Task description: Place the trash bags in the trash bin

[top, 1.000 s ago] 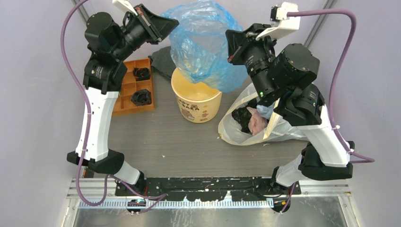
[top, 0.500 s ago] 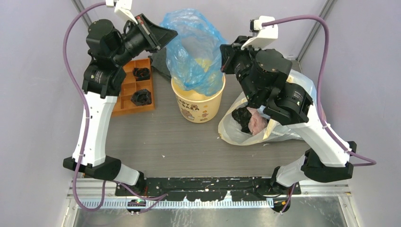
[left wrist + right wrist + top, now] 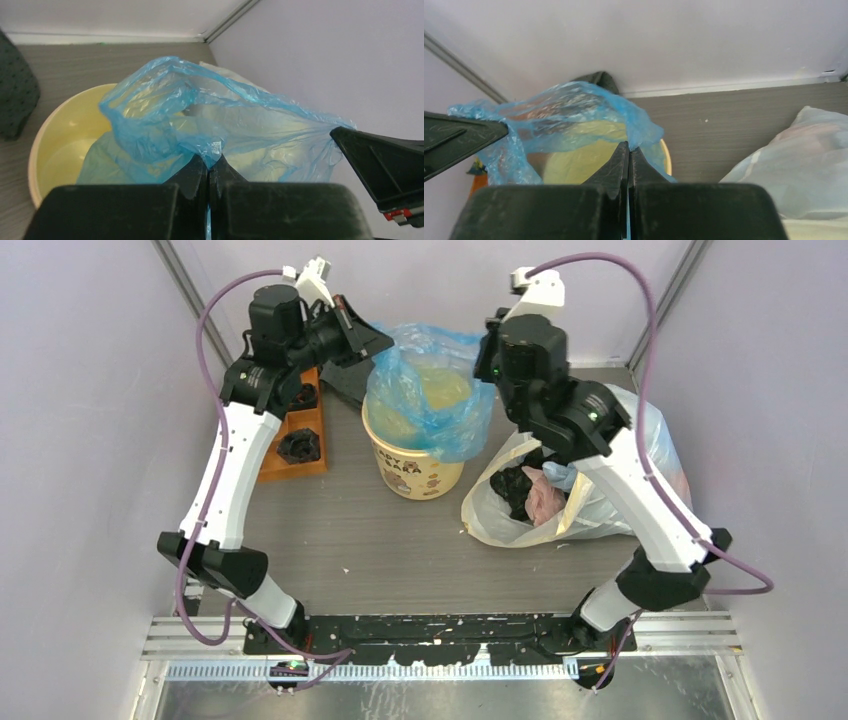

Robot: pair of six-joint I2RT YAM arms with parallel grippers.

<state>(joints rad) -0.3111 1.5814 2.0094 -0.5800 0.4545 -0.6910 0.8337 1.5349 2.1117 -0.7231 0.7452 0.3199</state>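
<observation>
Both arms are up over the far middle of the desk (image 3: pixel 380 540). The left fingers (image 3: pixel 192 172) are pinched tight on one edge of the light-blue trash bag (image 3: pixel 430 400), and the right fingers (image 3: pixel 616 162) are clamped just as tight on the opposite edge. Between them the bag hangs spread across the cream trash bin (image 3: pixel 415 475). Its lower part is down inside the mouth, and the yellow interior shows through the film.

It's no finished job, though. On the bin's right side a fold of blue spills over the rim and down the outer wall, and the top of the bag balloons above the rim. I'd call it well past halfway: lowered in, not yet settled or let go. What's left, by my read, is working the loose plastic down and releasing both edges.

The orange tray (image 3: pixel 275 455) sits toward the left edge. The whitish sack (image 3: pixel 500 515) lies just right of the bin, out of the action.
</observation>
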